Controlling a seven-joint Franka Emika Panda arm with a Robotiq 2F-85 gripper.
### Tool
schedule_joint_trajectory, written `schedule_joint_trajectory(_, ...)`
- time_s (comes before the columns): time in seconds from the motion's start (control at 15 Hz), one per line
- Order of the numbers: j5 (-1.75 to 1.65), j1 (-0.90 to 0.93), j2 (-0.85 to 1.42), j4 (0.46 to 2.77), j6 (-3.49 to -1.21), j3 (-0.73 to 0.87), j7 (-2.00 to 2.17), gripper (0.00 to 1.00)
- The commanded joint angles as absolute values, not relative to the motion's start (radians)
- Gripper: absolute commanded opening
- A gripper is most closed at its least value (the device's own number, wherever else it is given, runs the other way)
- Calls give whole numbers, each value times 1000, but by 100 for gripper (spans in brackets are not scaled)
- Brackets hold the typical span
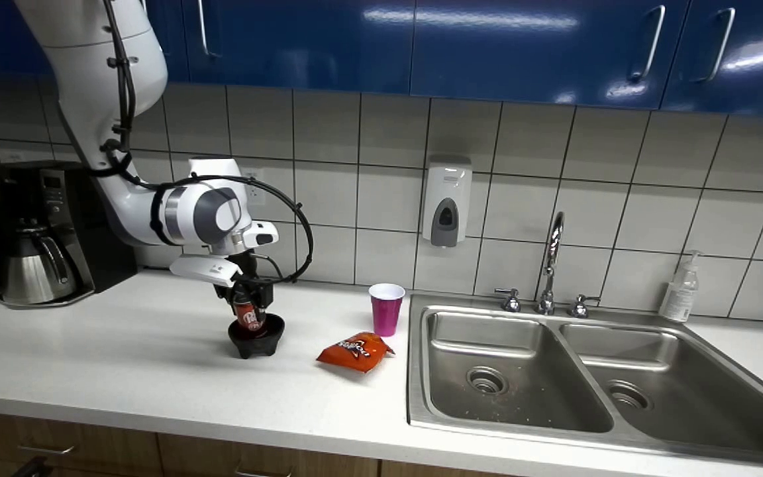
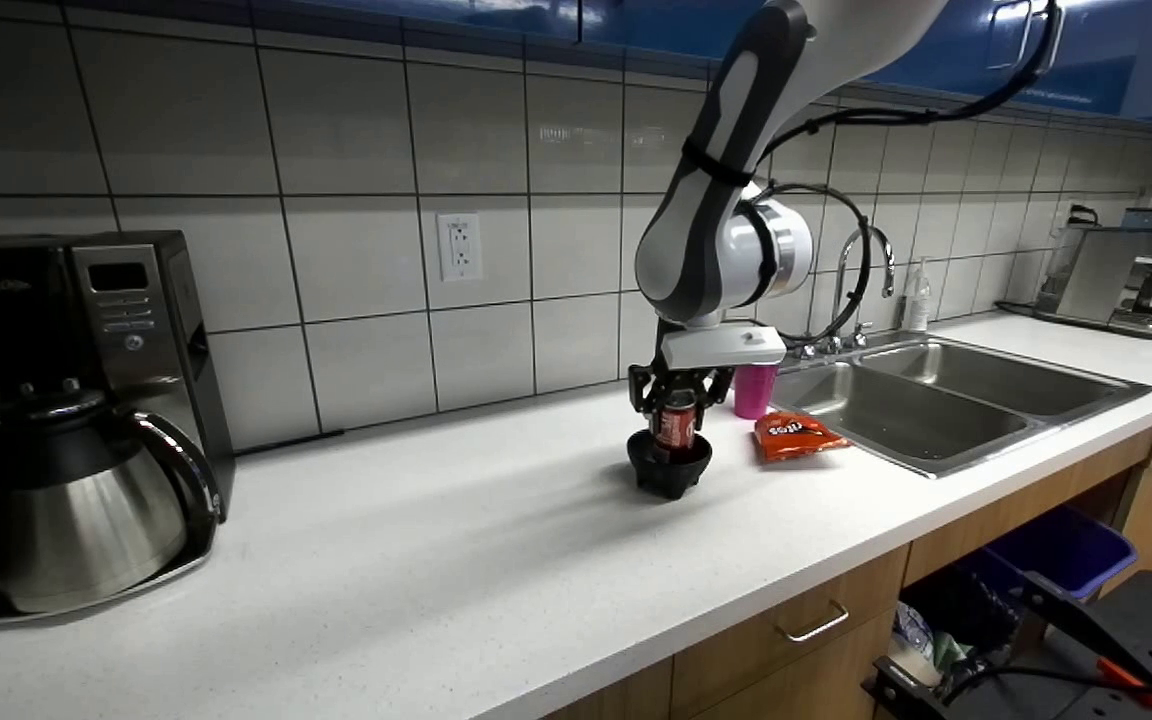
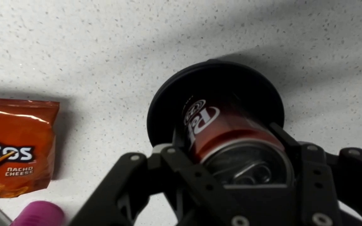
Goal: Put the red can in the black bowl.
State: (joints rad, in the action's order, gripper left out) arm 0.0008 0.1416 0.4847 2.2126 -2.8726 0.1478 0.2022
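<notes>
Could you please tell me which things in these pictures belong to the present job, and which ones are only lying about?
Belonging to the job:
claw, closed around the red can
black bowl, with the can's lower end inside

Just lying or standing about:
orange snack bag
pink cup
coffee maker
clear pump bottle

The snack bag (image 3: 17,135) reads "ritos", "NACHO CHEESE", the red can (image 3: 236,136) "23", "Pep"

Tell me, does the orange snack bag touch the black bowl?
Apart: the wrist view shows bare white counter between the orange snack bag and the black bowl.
</notes>
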Motion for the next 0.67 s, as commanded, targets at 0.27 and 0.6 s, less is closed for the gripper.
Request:
schedule_joint_trajectory(0.27, -19, 152, 534, 2154, -2828, 171, 243, 39)
schedule_joint_trajectory(0.6, -16, 153, 552, 2139, -2816, 171, 246, 39)
